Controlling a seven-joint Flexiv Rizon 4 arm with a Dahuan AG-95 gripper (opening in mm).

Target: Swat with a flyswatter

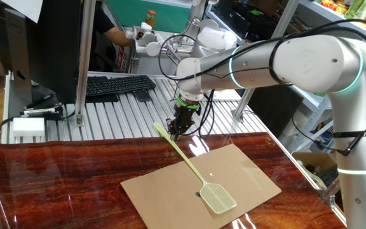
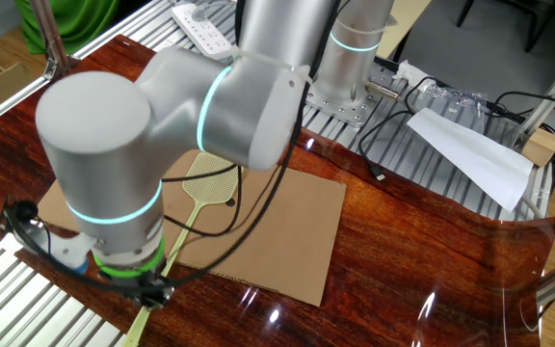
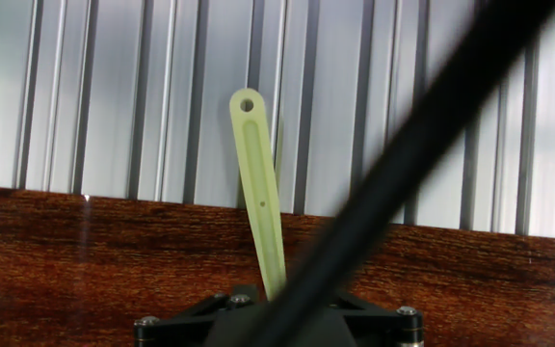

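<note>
The pale yellow-green flyswatter (image 1: 189, 166) slants from my gripper down to a brown cardboard sheet (image 1: 246, 172). Its mesh head (image 1: 218, 197) rests on the sheet near the front edge. My gripper (image 1: 175, 130) is shut on the handle near its upper end. In the other fixed view the head (image 2: 212, 183) lies on the cardboard (image 2: 287, 231) and the handle runs under the arm to the gripper (image 2: 148, 289). In the hand view the handle end (image 3: 258, 183), with a hanging hole, sticks out past the gripper (image 3: 276, 301); a blurred black cable crosses the frame.
The glossy red-brown wooden tabletop (image 1: 56, 184) meets a ribbed metal surface (image 1: 119, 117). A keyboard (image 1: 116, 84) and a white box (image 1: 29, 127) lie behind. A white folded paper (image 2: 470, 154) and cables lie near the arm base (image 2: 350, 87).
</note>
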